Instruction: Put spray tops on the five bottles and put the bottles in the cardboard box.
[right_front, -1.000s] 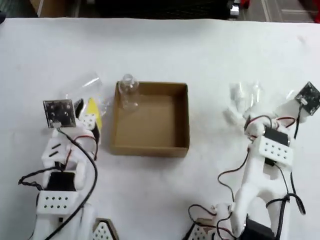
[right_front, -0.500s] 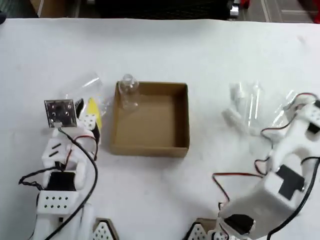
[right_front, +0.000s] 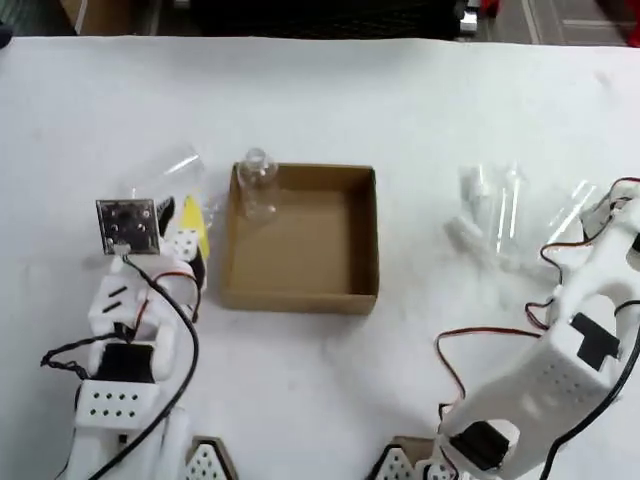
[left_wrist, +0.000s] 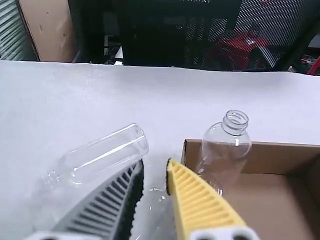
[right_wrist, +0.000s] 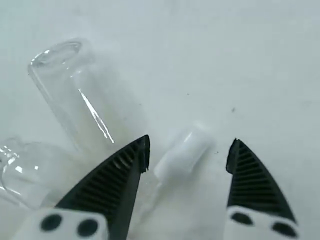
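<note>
**A:** On the worktop, what did you count?

**B:** One cardboard box. One upright bottle stood inside it, open-necked, in the far corner on my left arm's side. One lying bottle rested on its side outside the box, just beyond my left gripper.

**A:** And to your right?

**B:** Under my right gripper I counted one clear bottle on its side, part of a second bottle beside it, and one white spray top. From above, the heap of tops and bottles there was too blurred to count.

**A:** How were the grippers?

**B:** The left was parted only narrowly. Something clear glinted low between its jaws, but I couldn't tell what. The right was spread wide, a jaw on either side of the spray top and touching neither side of it.

**A:** What had changed?

**B:** Within that second my right arm had swung out toward the worktop's right edge. My left arm had barely shifted. The box and the upright bottle had stayed put.
</note>
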